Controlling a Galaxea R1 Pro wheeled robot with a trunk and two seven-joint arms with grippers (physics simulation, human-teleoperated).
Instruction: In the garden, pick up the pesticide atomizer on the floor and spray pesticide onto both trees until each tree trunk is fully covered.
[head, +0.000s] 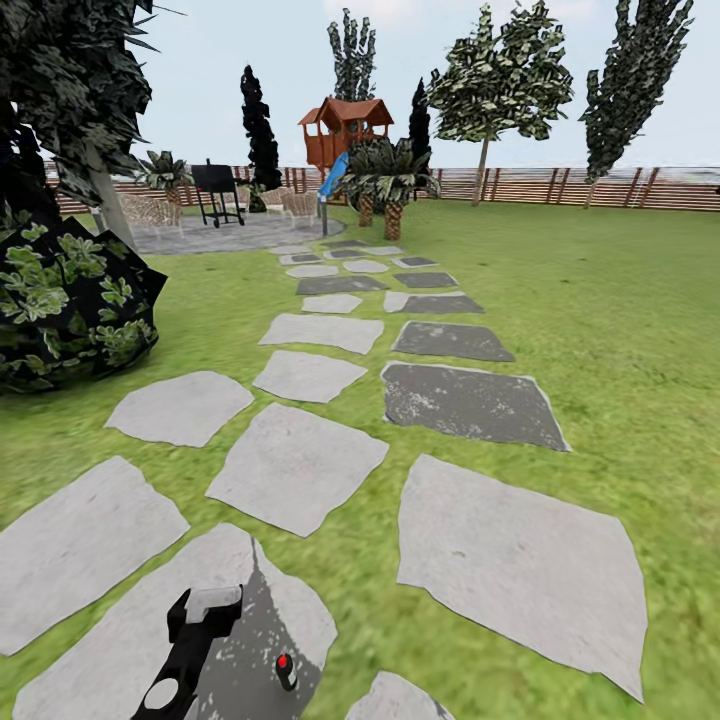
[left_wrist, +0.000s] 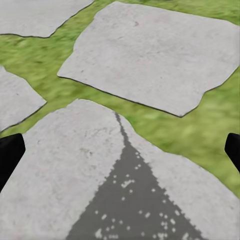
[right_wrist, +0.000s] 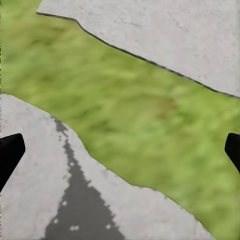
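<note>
The pesticide atomizer is on the stone near my left arm. I stand on the garden's green floor (head: 620, 330) among pale stepping stones. At the far left, behind a dark bush, a tree (head: 60, 80) rises on a leaning pale grey trunk (head: 108, 205). My left arm (head: 195, 640) reaches forward low over a stone. The left gripper (left_wrist: 120, 152) is open, its black fingertips (left_wrist: 10, 155) at the picture's edges, with bare stone between them. Over a strip of grass between stones, the right gripper (right_wrist: 120, 150) is open too and holds nothing.
A stepping-stone path (head: 300, 465) leads to a round stone patio (head: 230, 232) with a black grill (head: 217, 192). A wooden playhouse (head: 343, 128), short palms (head: 390, 180) and a slatted fence (head: 600, 187) stand behind. A leafy bush (head: 65, 300) sits left. The small dark atomizer with a red dot (head: 285, 668) lies near my arm.
</note>
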